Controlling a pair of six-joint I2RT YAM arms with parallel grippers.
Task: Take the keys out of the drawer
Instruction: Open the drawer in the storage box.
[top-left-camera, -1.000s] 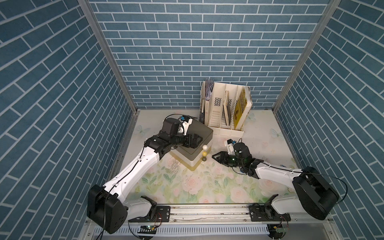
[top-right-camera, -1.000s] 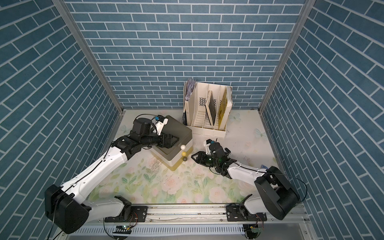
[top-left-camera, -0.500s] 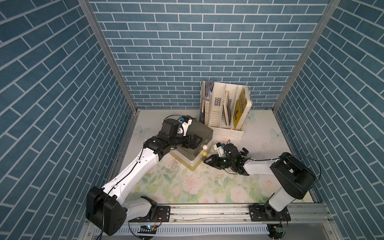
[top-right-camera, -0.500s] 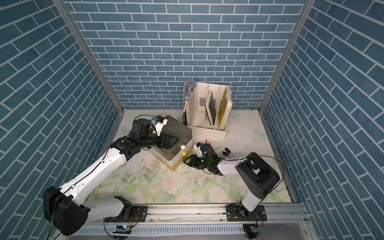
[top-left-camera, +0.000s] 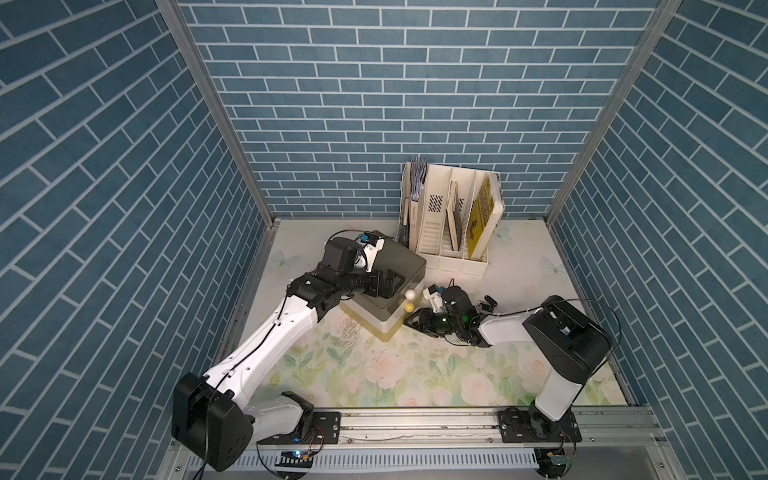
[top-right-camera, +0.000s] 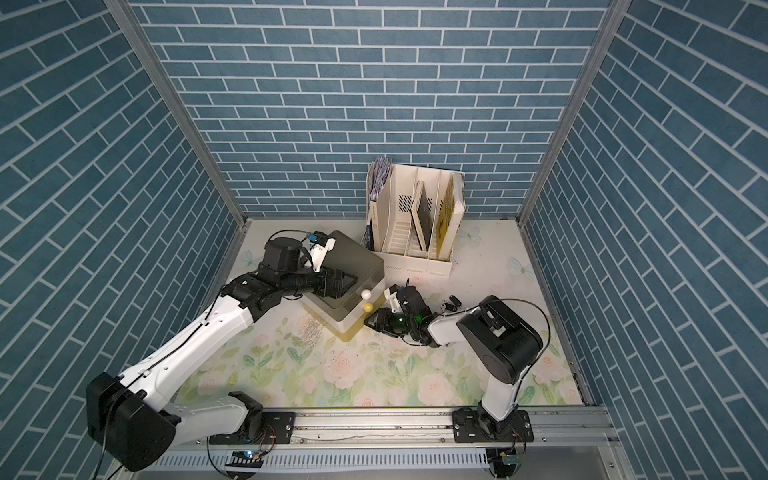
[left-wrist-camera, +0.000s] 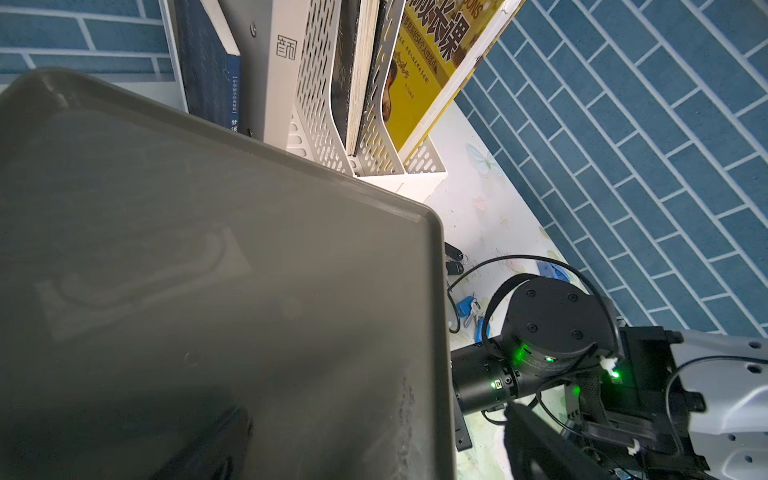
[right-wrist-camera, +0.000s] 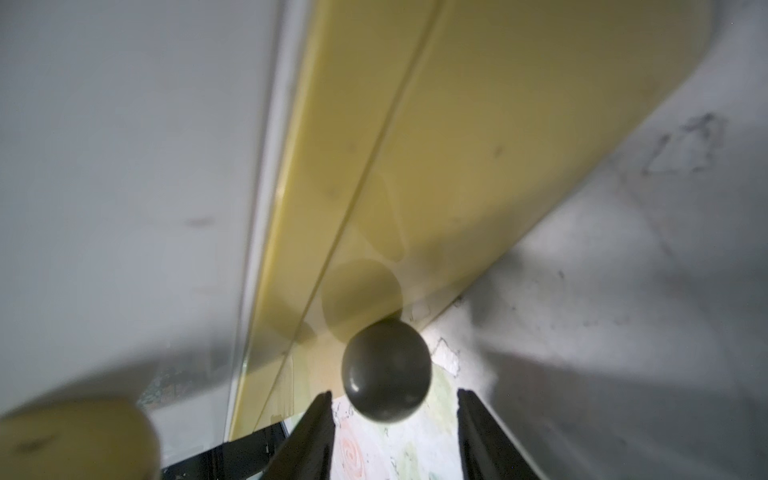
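On the floral desk (top-left-camera: 415, 374), the left hand (top-left-camera: 384, 283), fully open, is laid on the drawer box (top-left-camera: 401, 259), likely to steady it. The right hand (right-wrist-camera: 395, 399) is held half open, empty, lined up on a knob (right-wrist-camera: 386, 370). Black-fob keys (top-left-camera: 489, 300) and blue-tag keys (left-wrist-camera: 469, 309) lie right of the box.

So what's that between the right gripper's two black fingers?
A dark round knob, by the yellow drawer front. It sits at the tips of the open right gripper's black fingers. The right wrist view shows it.

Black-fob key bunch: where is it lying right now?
In both top views the black-fob key bunch lies on the floral mat, right of the grey-topped drawer unit, between the white file rack and the right arm.
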